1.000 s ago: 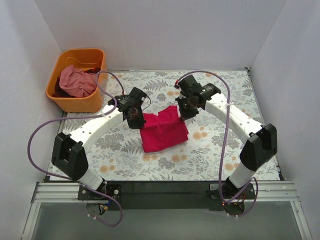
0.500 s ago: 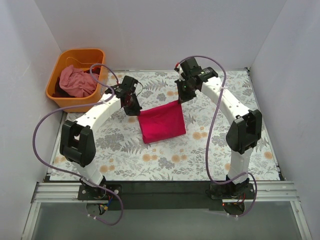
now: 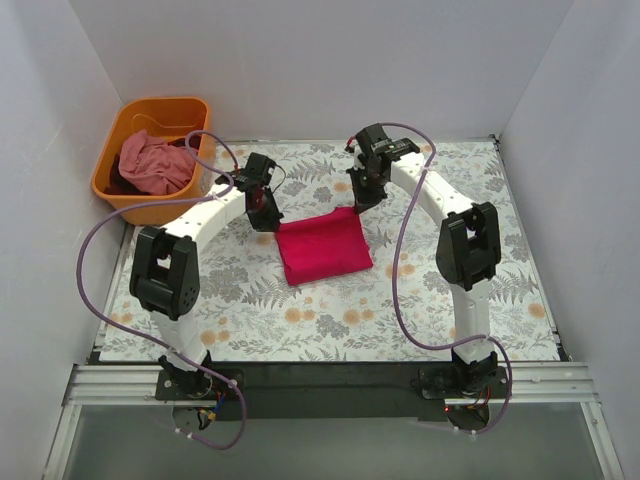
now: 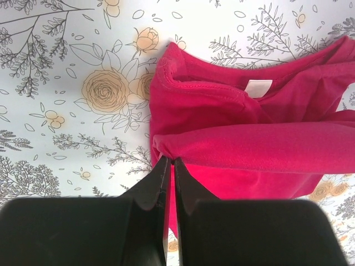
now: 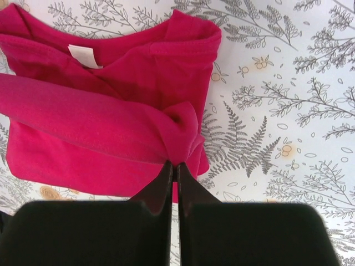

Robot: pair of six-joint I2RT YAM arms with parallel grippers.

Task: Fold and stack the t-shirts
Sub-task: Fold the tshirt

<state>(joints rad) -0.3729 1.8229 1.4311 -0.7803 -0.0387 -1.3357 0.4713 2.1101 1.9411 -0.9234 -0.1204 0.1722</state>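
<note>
Far left, at the back corner of the desk (image 3: 430, 300), the basket (image 3: 150, 208) has the pale shirt (image 3: 152, 162) bundled up in it, right beside the left arm. Next over, the left tool (image 4: 170, 160) is pressed together, pinching the left end of a raised fold of the red shirt (image 3: 322, 248). That shirt sits mid-desk, a bit toward the back, as a rough rectangle with a tool at each far corner. In the wrist views the pinched fold runs like a taut band from one tool across to the other, and the white label (image 4: 258, 88) shows just past it inside the neck. Over on the right, the right tool (image 5: 173, 164) is squeezed tight on the band's other end, where the cloth puckers up right at the fingertips.
</note>
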